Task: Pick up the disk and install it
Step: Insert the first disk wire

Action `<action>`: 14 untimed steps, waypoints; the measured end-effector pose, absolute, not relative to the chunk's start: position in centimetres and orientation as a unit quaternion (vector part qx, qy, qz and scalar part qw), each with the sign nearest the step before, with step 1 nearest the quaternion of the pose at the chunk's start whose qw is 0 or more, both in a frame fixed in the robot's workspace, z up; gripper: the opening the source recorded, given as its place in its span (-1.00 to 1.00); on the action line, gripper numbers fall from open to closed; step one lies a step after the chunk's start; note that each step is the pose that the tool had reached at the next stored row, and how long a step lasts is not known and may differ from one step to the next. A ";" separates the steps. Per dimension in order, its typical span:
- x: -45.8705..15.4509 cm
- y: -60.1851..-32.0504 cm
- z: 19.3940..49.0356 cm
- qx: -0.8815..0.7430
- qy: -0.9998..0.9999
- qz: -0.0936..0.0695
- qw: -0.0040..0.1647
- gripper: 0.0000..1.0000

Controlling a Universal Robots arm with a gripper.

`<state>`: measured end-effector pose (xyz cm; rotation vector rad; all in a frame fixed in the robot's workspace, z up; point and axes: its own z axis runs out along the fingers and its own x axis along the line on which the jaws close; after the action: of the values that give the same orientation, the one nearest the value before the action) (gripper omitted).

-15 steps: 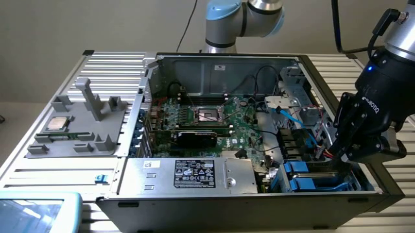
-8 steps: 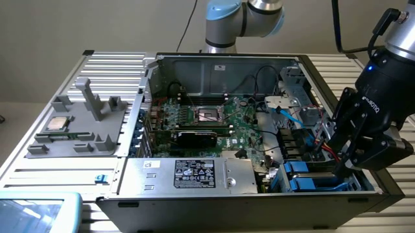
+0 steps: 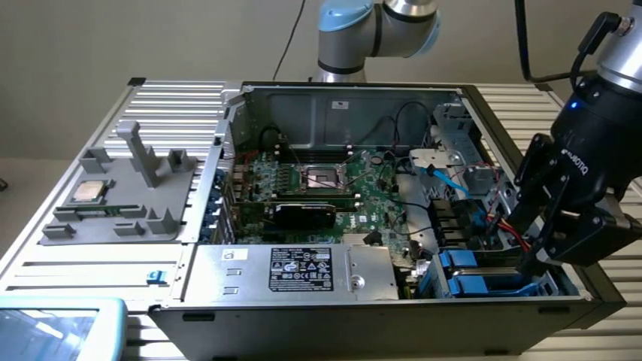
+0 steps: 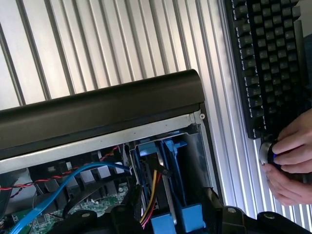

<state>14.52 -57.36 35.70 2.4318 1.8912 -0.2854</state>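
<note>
The open computer case (image 3: pixel 331 94) lies on a slatted metal table. In its drive bay, at the exterior view's lower right, the disk (image 3: pixel 494 286) stands in its blue bracket (image 4: pixel 171 163), next to another blue-bracketed drive (image 3: pixel 464 259). My black gripper (image 3: pixel 537 259) hangs right over that bay. In the wrist view its dark fingers (image 4: pixel 126 210) stand apart on either side of the blue end tabs, so my gripper (image 4: pixel 168 214) is open and holds nothing. The bracket and bay walls hide the disk's metal body.
Red, yellow and blue cables (image 4: pixel 73 178) run beside the bay. Motherboard (image 3: pixel 331 188) and power supply box (image 3: pixel 291 271) fill the case. A grey fixture (image 3: pixel 120 195) holds a processor chip (image 3: pixel 90 192). A person's hands (image 4: pixel 292 161) turn a knob by a keyboard (image 4: pixel 268 63).
</note>
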 end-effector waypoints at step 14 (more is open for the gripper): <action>14.7 -57.4 35.7 0.785 0.617 -0.036 -0.049 0.22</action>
<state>14.74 -57.36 35.74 2.5457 2.0008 -0.1163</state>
